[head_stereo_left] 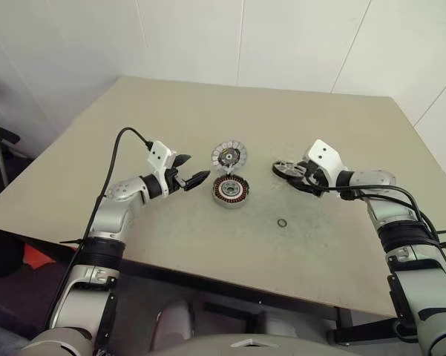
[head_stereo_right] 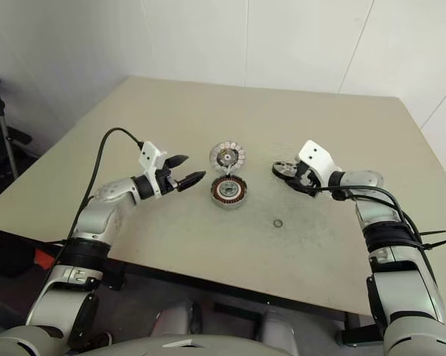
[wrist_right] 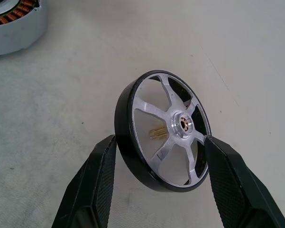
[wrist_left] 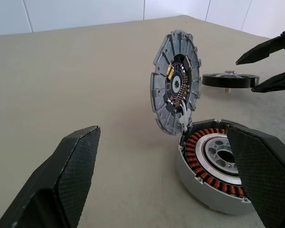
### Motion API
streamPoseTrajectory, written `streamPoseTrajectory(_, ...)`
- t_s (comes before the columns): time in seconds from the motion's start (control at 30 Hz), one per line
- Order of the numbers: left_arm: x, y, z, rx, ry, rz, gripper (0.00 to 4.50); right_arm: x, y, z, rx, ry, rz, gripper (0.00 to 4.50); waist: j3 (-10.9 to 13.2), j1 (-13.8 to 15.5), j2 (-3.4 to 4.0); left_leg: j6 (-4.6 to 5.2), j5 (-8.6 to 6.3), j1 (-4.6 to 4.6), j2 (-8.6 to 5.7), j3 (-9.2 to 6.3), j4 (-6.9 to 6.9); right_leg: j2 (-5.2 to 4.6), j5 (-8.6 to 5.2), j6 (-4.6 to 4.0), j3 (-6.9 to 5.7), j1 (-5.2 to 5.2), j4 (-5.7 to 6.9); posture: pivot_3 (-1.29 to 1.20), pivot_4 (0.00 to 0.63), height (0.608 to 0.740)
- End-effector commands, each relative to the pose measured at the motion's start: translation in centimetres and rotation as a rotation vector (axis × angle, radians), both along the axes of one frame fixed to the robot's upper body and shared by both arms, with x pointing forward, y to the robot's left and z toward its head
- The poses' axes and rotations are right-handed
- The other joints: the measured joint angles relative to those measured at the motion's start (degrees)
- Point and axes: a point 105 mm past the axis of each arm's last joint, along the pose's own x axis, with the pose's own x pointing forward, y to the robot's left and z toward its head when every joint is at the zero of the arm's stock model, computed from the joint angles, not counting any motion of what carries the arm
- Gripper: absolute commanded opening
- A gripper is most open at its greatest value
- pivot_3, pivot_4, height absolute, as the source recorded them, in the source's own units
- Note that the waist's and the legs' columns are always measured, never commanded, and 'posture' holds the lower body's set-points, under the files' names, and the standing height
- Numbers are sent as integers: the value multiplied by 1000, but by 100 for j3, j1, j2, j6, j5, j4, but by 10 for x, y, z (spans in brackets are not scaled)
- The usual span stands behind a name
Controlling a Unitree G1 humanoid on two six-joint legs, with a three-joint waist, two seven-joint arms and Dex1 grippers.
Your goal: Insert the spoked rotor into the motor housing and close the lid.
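Centrally on a beige table (head_stereo_left: 171,119), the housing (head_stereo_left: 230,191) lies flat, copper windings showing, with its lid (head_stereo_left: 228,156) hinged up and standing open just behind it. Left of the housing in the frame, the left claw (head_stereo_left: 189,170) hovers near it, fingers spread wide and holding nothing. Right of centre, the rotor (head_stereo_left: 285,170) sits between the fingers of the right claw (head_stereo_left: 295,176); in the right wrist view the two black fingers (wrist_right: 92,185) touch its dark rim on either side, grasping it, tilted, just above the table. A tiny ring (head_stereo_left: 282,222) lies lower, nearer the front edge, apart from everything.
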Motion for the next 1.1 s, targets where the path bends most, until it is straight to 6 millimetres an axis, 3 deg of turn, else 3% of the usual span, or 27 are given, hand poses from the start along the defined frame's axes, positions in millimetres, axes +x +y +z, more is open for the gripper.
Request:
streamPoseTrajectory(0.03,3,0,13,-2,-57,5,4500,7,3,17,4,-70,7,3227,0,0,0,0,0,0,0,0,0,0,0,0,0,0,0,0,0,740)
streamPoseTrajectory(0.13,4,0,13,-1,-59,7,4500,8,3,17,11,-70,-2,3227,0,-1,0,0,0,0,0,0,0,0,0,0,0,0,0,0,0,740)
streamPoseTrajectory(0.23,4,0,14,0,-62,9,4500,10,1,17,13,-76,-16,2700,0,-2,0,0,0,0,0,0,0,0,0,0,0,0,0,0,0,740)
streamPoseTrajectory(0.47,5,0,13,1,-63,12,4500,13,-2,20,1,-98,-33,513,0,-14,-4,-1,0,16,2,0,0,1,0,0,2,10,0,0,0,740)
streamPoseTrajectory(0.73,5,1,11,3,-62,18,4500,15,-6,24,-12,-115,-43,513,0,-13,-3,-1,0,24,0,1,-1,0,-1,1,5,17,0,0,0,740)
streamPoseTrajectory(1.1,6,2,9,8,-59,23,4500,17,-33,56,-161,-171,-73,513,1,-3,-2,-1,0,14,-3,1,-5,0,-1,1,4,9,-3,0,0,740)
